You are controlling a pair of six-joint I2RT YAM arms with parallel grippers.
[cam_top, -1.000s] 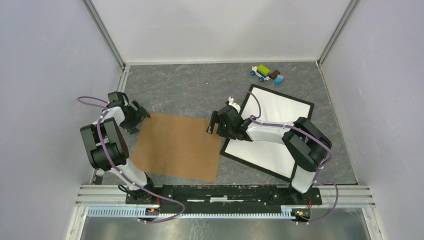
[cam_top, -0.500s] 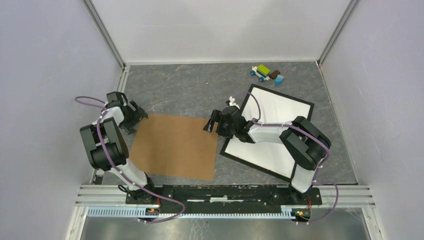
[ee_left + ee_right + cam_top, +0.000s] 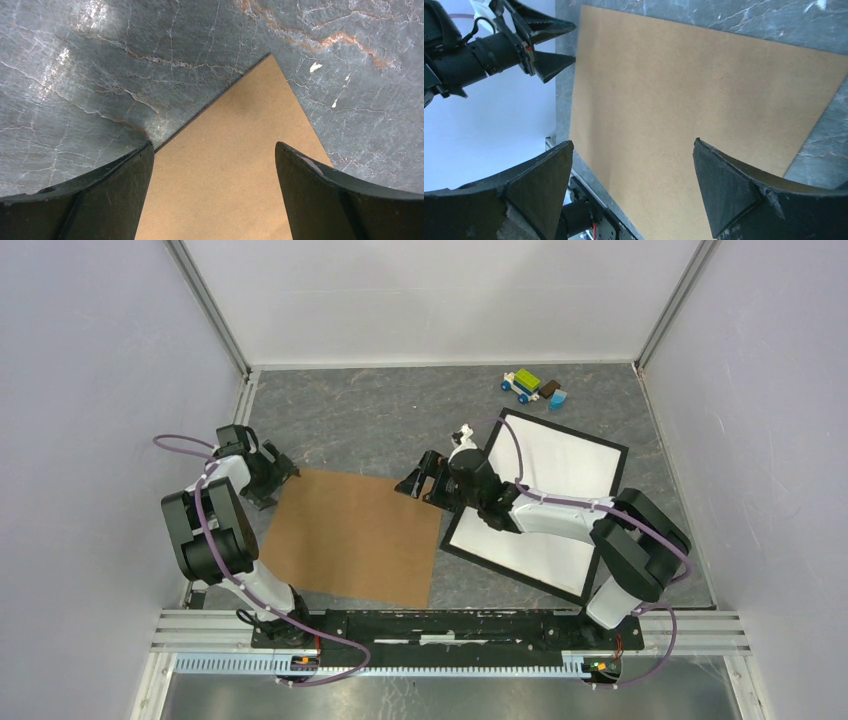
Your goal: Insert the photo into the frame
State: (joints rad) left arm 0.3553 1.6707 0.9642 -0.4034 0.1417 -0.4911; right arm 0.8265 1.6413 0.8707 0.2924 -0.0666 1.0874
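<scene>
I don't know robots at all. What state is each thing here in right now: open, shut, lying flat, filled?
Left gripper: open, astride the board's corner.
Right gripper: open, above the board, holding nothing.
Board: lying flat, not gripped.
Frame: lying flat, filled with a white sheet.
Photo: apparently that sheet, white side up.

Left end effector (image 3: 214,145) and right end effector (image 3: 633,141) both spread wide.

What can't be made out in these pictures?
- Frame: top view, right arm covers part of its left edge.
- Photo in it: only plain white shows, its picture is unseen.
- Toy: top view, too small to identify.
- Board: both wrist views cut it off at the bottom edge.
</scene>
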